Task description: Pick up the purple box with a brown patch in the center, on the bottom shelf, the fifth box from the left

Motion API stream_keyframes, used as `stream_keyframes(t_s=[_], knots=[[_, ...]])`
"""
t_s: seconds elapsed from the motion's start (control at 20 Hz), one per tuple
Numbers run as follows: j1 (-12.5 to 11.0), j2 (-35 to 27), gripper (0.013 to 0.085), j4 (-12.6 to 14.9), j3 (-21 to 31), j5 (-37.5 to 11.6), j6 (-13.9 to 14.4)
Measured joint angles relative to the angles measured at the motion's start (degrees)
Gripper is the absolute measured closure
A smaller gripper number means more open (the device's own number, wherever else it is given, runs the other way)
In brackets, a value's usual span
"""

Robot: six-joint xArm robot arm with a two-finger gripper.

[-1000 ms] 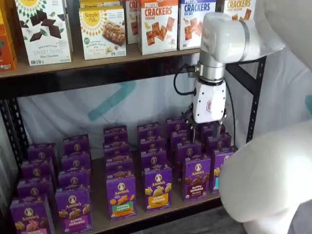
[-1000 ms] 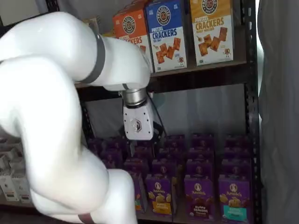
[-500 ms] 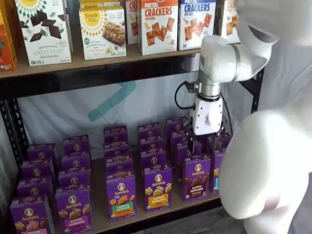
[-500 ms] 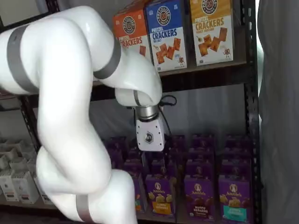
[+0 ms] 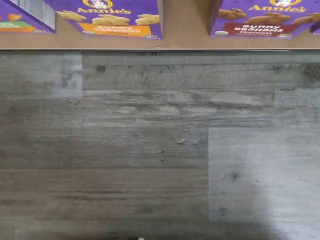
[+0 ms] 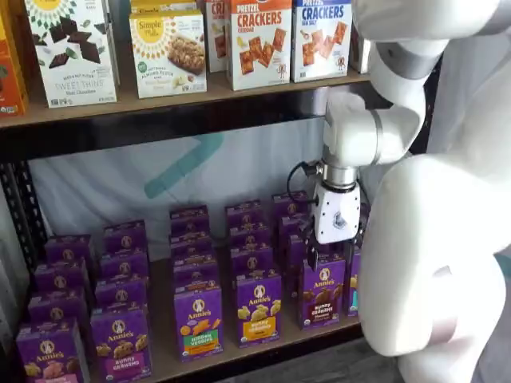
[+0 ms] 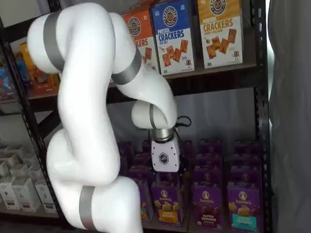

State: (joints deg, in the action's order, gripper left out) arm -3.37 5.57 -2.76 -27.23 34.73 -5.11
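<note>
The purple box [image 6: 322, 291] with brown bunny grahams at its centre stands upright at the front of the bottom shelf [image 6: 164, 345]. It shows in both shelf views [image 7: 208, 206] and at the edge of the wrist view [image 5: 262, 20]. My gripper [image 6: 330, 254] hangs from its white body just above this box and the row behind it. Its black fingers are dark against the purple cartons, and no gap can be made out. In a shelf view the gripper [image 7: 167, 174] hangs over the front rows. It holds nothing.
A purple carton with a yellow label strip [image 6: 258, 307] stands left of the target and one with a teal patch [image 7: 242, 208] stands right of it. Rows of like cartons fill the shelf behind. Cracker cartons [image 6: 259, 40] stand on the board above. The arm's white bulk [image 6: 439, 263] fills the right.
The gripper has come down from mid-height between the shelves to just above the front purple cartons. The arm's upper links have swung further into both shelf views.
</note>
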Motion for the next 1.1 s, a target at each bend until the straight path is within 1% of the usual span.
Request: stream_keyframes(t_s=[0.15, 0.35, 0.5, 0.6, 0.75, 1.0, 1.1], knots=[[-0.46, -4.37, 0.0130, -0.32, -0.64, -4.12, -0.88], [-1.22, -10.08, 0.0130, 1.03, -1.89, -9.61, -0.63], [-1.62, -13.21, 0.0130, 2.00, -3.19, -11.91, -0.21], [-1.84, -15.79, 0.0130, 2.10, -4.85, -12.77, -0.37], [-1.52, -19.60, 0.0130, 0.00, -7.49, -14.23, -2.06], [-1.00, -24.40, 0.0130, -1.18, -10.80, -16.41, -2.73], [-0.98, -26.24, 0.0130, -1.91, -12.11, -17.15, -3.45]])
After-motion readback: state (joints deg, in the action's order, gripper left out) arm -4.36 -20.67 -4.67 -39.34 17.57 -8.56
